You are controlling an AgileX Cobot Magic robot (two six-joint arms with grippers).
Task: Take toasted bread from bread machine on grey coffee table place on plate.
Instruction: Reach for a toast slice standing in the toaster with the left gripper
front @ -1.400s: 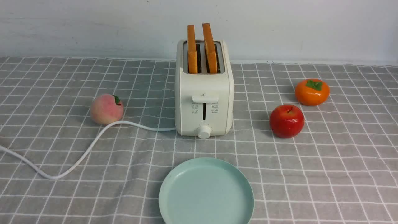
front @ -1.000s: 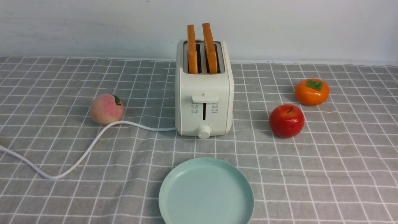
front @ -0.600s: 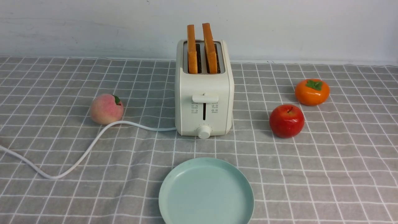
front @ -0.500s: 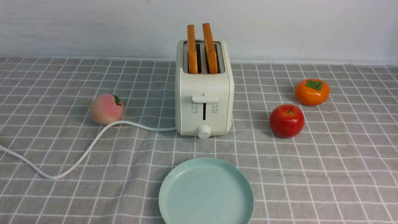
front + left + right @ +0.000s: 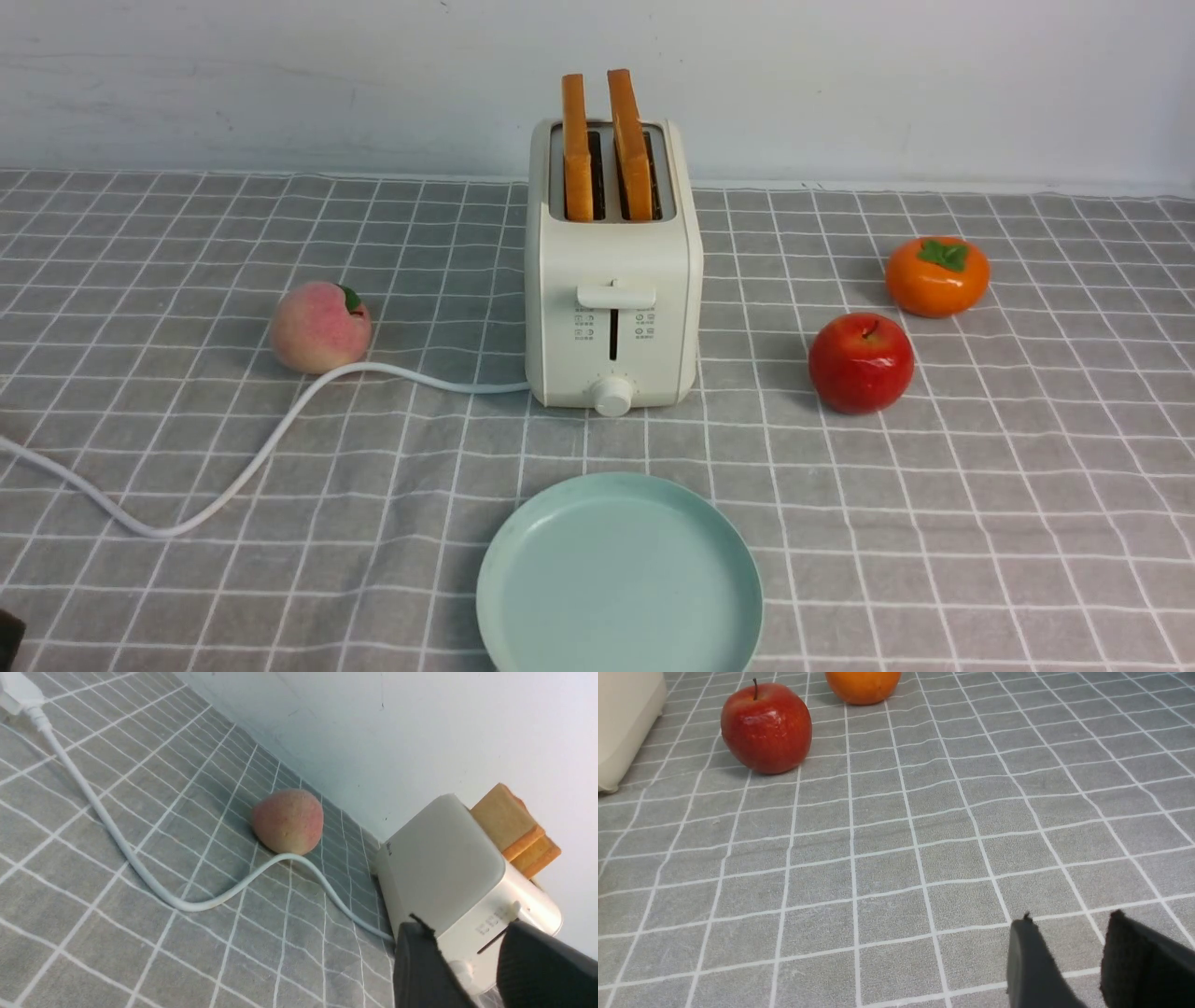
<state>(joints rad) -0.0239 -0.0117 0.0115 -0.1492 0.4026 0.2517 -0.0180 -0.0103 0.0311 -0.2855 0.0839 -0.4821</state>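
Two slices: we see the toasted bread (image 5: 632, 149) upright in the slots of the bread machine (image 5: 611, 317), tops poking out, upper centre of the front view.
Machine: centre of the grey table (image 5: 980, 485), white cord (image 5: 252, 457) trailing to the left edge.
Plate (image 5: 619, 579): mint-green, bottom centre, near the machine's front, apart from it.
Left claw (image 5: 467, 933): we see its jaws narrowly apart, gripping nothing.
Right claw (image 5: 1069, 933): jaws narrowly apart too, gripping nothing, above the table.
Fruit: peach (image 5: 319, 327) left of centre, just beside the cord; apple (image 5: 860, 362) and persimmon (image 5: 936, 275) at right.
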